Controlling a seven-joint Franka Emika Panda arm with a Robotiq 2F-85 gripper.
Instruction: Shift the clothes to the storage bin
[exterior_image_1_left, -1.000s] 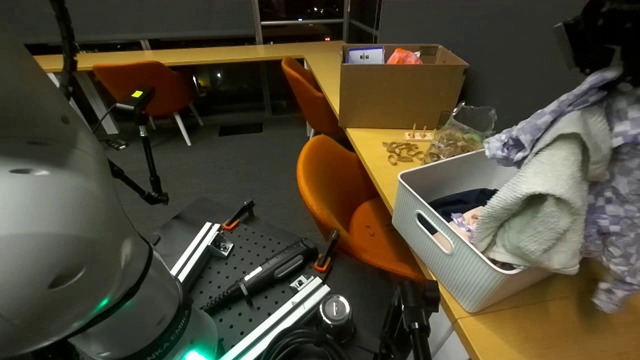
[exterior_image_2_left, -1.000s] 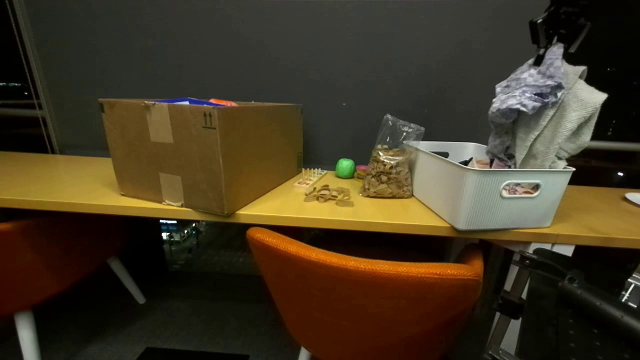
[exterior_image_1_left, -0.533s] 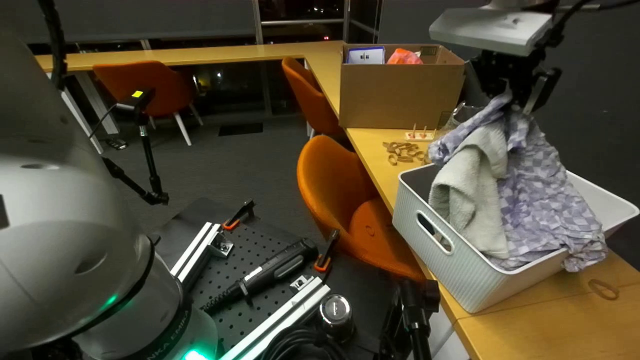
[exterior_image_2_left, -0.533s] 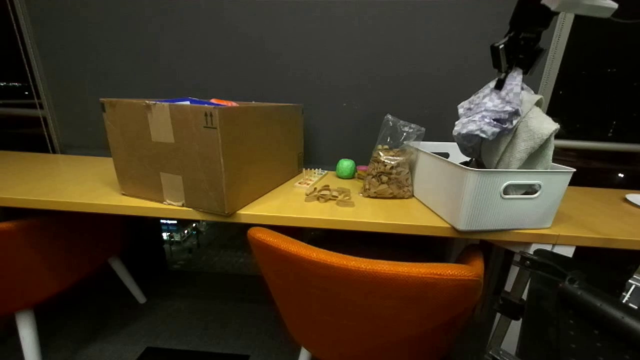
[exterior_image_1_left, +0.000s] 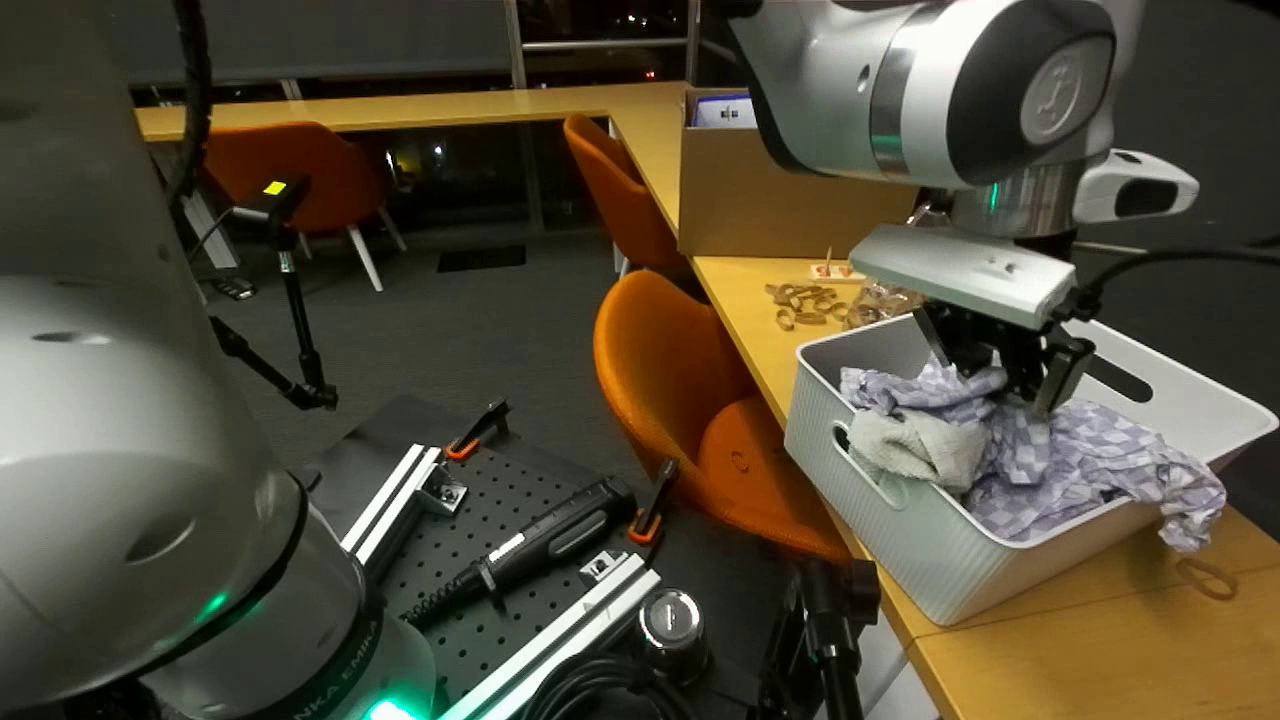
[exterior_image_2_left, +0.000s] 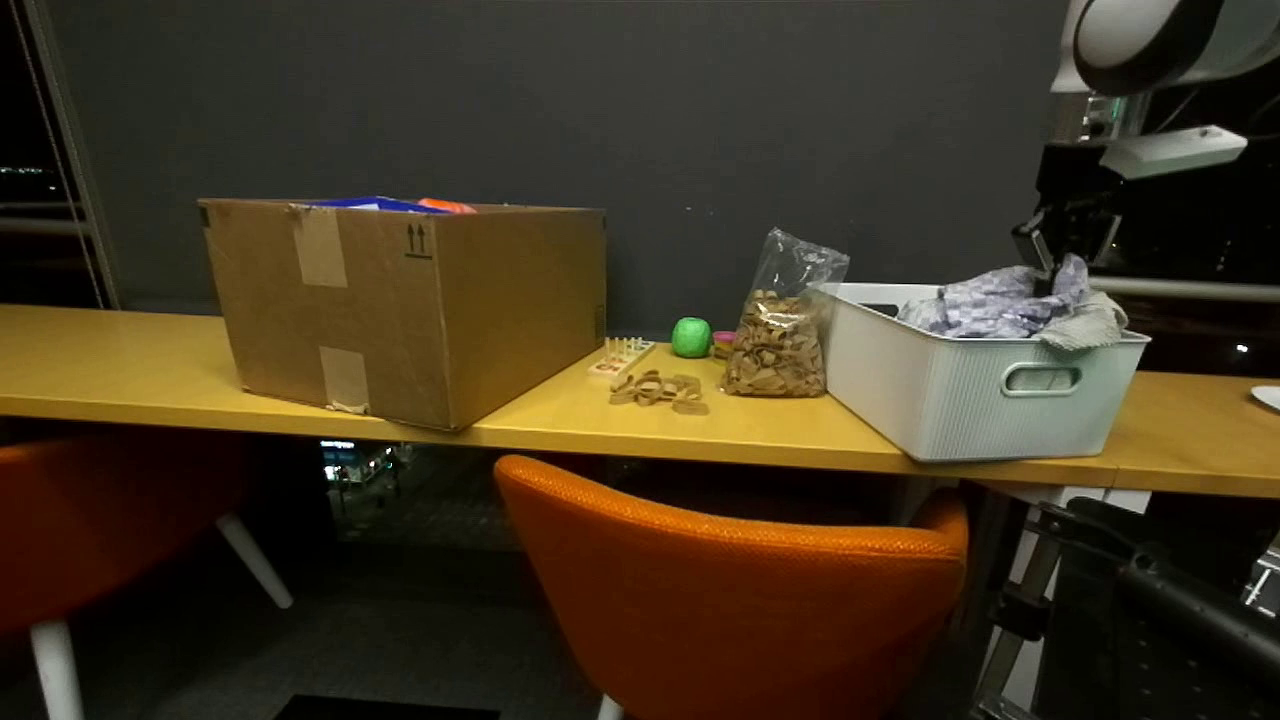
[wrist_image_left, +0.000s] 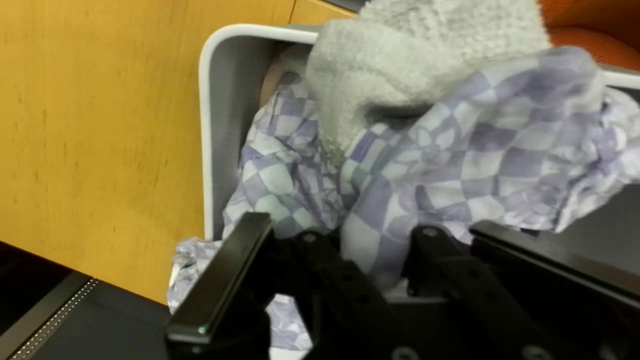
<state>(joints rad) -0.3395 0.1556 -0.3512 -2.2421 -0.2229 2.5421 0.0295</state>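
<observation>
Now, in an exterior view, the fingers pinch the purple checked cloth in the storage bin, though their tips are hard to see. The arm covers part of the cardboard box. In an exterior view, the bin hides some of the pale towel. In the wrist view, the bin is cut off.
</observation>
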